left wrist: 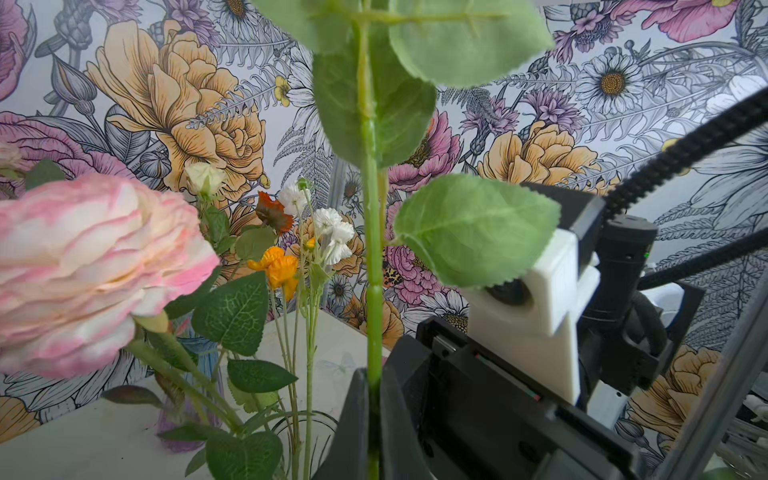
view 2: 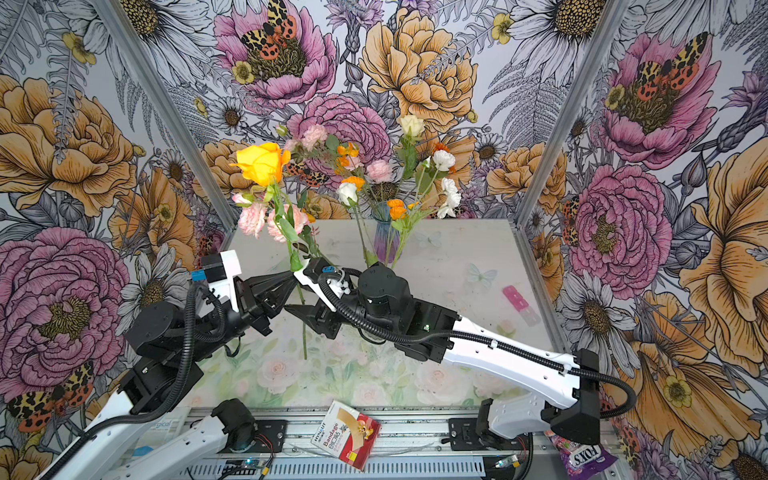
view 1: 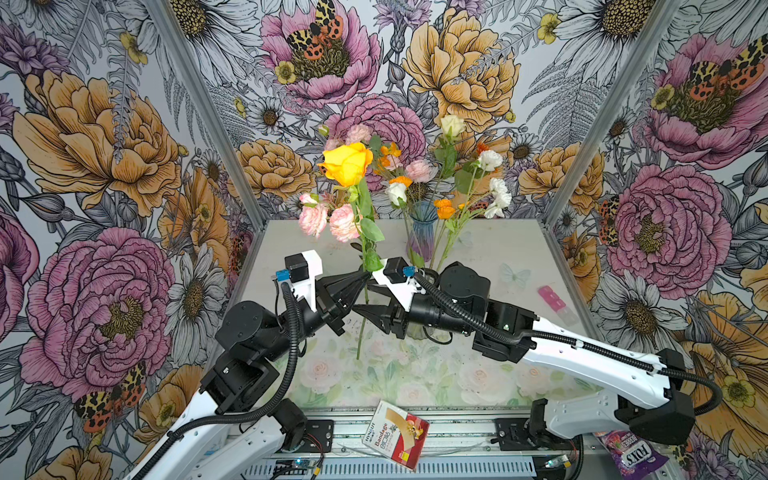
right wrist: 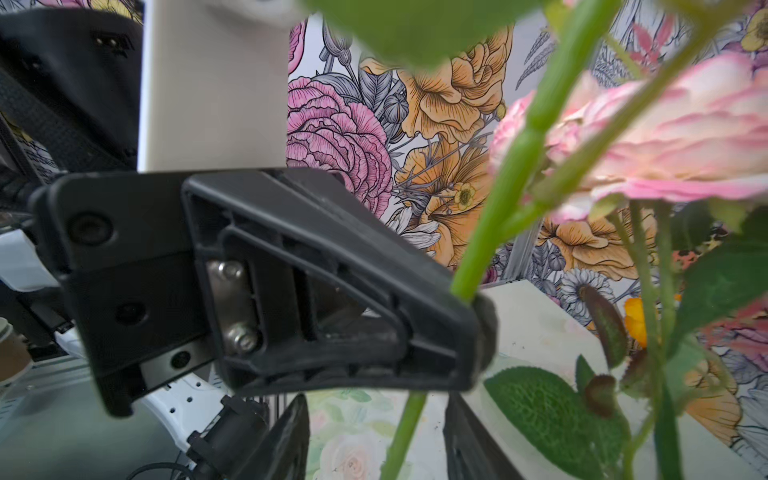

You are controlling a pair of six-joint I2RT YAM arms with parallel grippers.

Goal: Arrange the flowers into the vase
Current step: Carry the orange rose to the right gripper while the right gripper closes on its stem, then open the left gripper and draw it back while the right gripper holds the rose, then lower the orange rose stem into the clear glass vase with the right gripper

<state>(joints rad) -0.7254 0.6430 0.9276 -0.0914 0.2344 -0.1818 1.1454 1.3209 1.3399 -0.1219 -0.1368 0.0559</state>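
The left gripper (left wrist: 374,386) is clamped on the green stem of the yellow rose (view 1: 347,163), holding it upright over the counter (view 1: 498,249). Just below it on the same stem, the right gripper (right wrist: 376,419) stands part-open, with its jaws either side of the stem and clear of it. Behind them, more flowers (view 1: 397,192) stand in the bluish vase (view 1: 422,232).

Readable text, both top views:
- Red-and-white box (view 1: 395,434) (view 2: 347,434) on the front rail: "Bandage" in large print, "HYNAUT" along its edge. Smaller print below is too small to read.
- Purple candy bag (view 1: 631,453) (view 2: 582,455), bottom right corner: "FOX'S", upside down.
- Pale packet (view 2: 160,424), bottom left, in a top view: partial "…rgical".
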